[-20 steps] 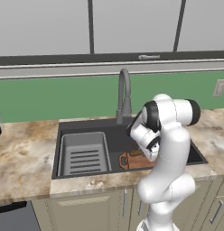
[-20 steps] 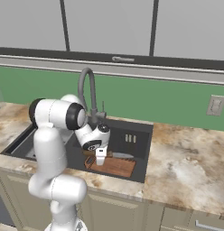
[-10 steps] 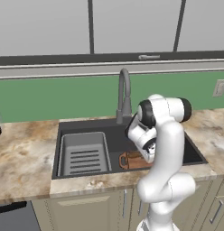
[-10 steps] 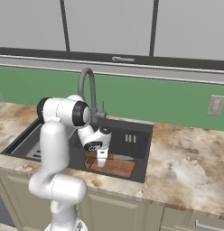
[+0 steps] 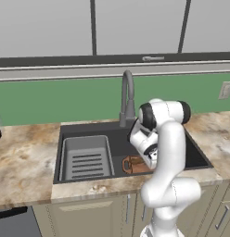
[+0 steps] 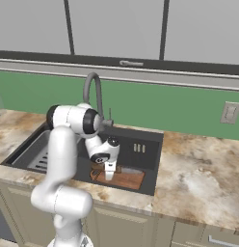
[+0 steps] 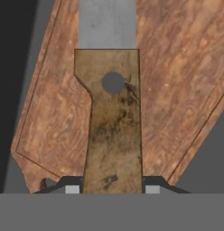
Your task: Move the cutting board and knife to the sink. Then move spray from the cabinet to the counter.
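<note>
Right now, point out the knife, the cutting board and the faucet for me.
knife (image 7: 114,131), hand view, on the wooden handle below the hole.
cutting board (image 6: 125,180), right base view, on the bare wood right of the gripper.
faucet (image 5: 128,95), left base view, on the curved neck above the sink.

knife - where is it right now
The knife is in the end effector, handle between the fingers, blade pointing away, right over the cutting board that lies in the sink's right basin in front of the faucet.
</note>
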Available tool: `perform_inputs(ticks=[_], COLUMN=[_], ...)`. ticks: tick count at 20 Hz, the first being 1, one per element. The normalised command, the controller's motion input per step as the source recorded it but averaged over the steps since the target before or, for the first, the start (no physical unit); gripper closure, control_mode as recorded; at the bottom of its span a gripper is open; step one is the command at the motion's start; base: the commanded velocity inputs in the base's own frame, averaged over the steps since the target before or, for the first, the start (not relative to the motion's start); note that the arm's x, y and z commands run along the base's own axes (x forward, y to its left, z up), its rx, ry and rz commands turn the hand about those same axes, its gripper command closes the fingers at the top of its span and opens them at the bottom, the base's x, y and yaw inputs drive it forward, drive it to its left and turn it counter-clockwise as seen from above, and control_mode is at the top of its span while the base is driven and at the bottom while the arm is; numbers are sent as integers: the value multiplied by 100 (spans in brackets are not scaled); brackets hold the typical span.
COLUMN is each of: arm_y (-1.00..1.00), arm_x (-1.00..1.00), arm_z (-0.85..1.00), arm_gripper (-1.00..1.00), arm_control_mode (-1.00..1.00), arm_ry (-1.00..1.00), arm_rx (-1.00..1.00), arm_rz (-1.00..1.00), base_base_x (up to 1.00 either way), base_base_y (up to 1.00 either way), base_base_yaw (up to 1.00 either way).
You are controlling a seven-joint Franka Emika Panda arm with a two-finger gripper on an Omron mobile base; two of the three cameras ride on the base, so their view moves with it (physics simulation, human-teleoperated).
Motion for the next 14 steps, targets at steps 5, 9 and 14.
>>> perform_inputs(ticks=[5,9,14], arm_y=[0,0,0], arm_x=[13,12,12], arm_z=[-27,-22,-20], arm_gripper=[100,100,100], arm_control_mode=[-100,-100,-100], arm_ry=[2,2,2], arm_rx=[0,0,0], arm_rz=[0,0,0], base_base_x=[0,0,0], base_base_y=[0,0,0], base_base_yaw=[0,0,0])
